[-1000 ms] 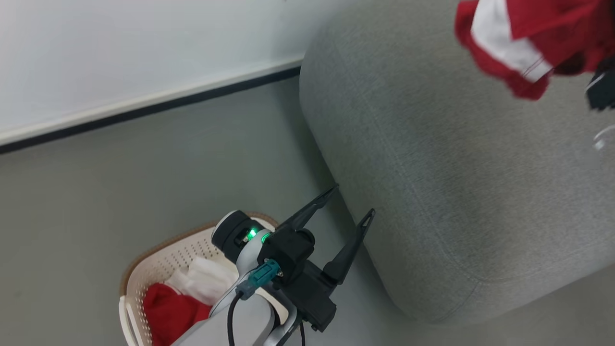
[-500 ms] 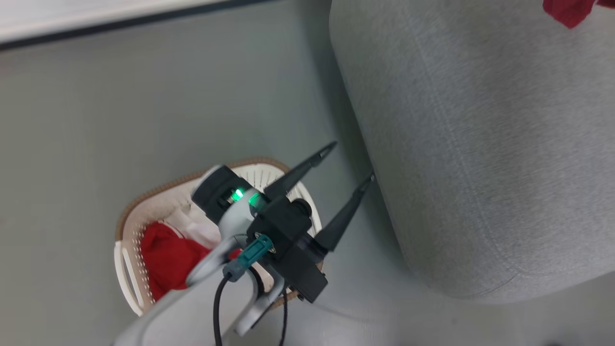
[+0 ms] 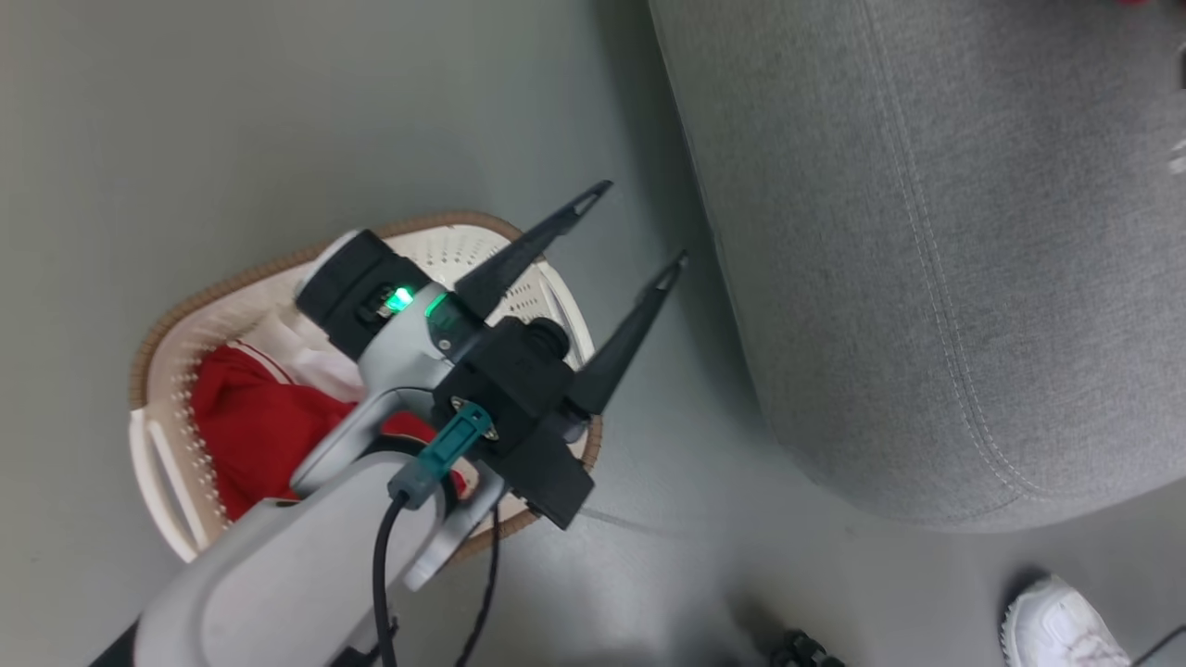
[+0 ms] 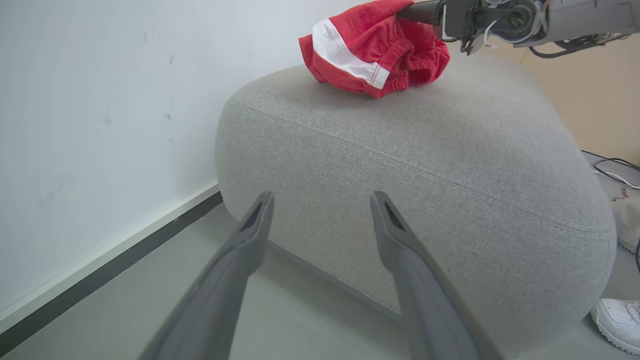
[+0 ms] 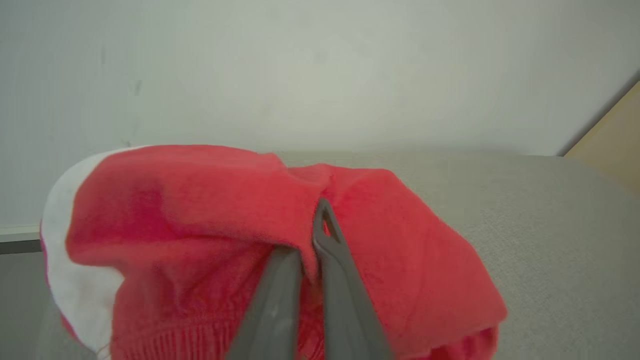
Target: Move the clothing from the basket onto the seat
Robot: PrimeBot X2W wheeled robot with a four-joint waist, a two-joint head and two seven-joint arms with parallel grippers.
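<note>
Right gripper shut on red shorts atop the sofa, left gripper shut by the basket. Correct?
No: left gripper is open, jaws spread, per the left wrist view. Rest holds: right gripper shut on the red shorts atop the sofa, left by the basket.

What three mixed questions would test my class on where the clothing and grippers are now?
1. Fill in: the left gripper has its fingers ____ beside the basket.
2. The red shorts are: A in the basket, B on top of the sofa, C under the sofa.
3. True or false: the right gripper is shut on the shorts.
Key: 1 open; 2 B; 3 true.
</note>
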